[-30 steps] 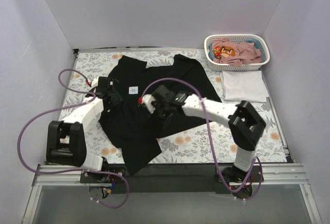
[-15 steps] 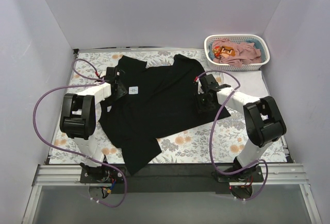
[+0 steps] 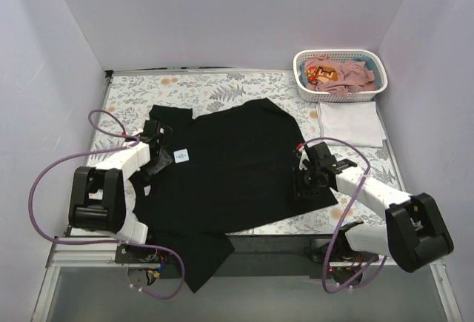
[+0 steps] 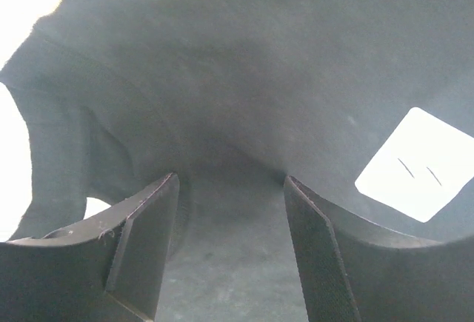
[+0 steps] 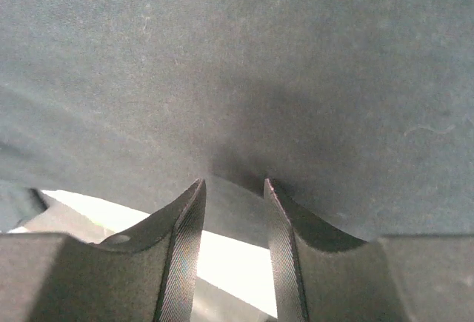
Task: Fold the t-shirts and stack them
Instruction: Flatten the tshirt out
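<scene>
Now black tee (image 3: 229, 166) lies nearer vs 0.5 s ago, left claw (image 4: 231, 185) & right claw (image 5: 234, 185) both open over it.

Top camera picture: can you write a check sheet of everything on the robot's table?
Surface: floral-print cloth, lying flat.
Job's things: black t-shirt spread out, one corner over the near edge; white t-shirt folded; pink t-shirts in basket.
Clutter: something orange-red in the basket.
Grippers: left gripper and right gripper each open over the black t-shirt.
Cables: purple cables loop beside both arms.
Surroundings: plain pale walls.
</scene>
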Motion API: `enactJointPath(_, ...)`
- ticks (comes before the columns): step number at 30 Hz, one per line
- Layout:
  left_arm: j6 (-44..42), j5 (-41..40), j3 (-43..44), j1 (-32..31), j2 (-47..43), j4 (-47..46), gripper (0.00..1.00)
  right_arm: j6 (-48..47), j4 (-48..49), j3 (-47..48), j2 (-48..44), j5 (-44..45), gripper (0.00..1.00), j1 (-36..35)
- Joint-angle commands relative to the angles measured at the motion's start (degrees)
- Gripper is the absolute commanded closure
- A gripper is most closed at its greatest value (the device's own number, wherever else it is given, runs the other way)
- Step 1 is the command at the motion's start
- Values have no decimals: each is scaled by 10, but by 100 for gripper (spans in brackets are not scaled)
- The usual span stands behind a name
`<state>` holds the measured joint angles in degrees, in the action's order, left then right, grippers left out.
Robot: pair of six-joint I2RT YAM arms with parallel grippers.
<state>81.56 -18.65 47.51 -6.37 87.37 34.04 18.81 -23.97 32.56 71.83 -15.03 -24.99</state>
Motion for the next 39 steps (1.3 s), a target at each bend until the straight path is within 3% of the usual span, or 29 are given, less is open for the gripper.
enactJointPath(1,14,-23,-18,8,-54,47,41,15,-89,-26,-48,-34,55,-5)
enactJointPath(6,-14,-14,49,9,-45,9,37,-68,-78,130,-12,0,55,-4)
enactJointPath(15,-52,-32,159,9,91,-78,37,-157,78,379,195,132,59,10)
enactJointPath(20,-61,-16,178,9,140,-91,36,-267,118,489,340,146,53,9)
enactJointPath(30,-79,-20,151,7,149,-102,36,-336,119,646,494,120,55,9)
enactJointPath(39,-80,-32,156,5,147,-102,36,-333,116,705,578,103,60,8)
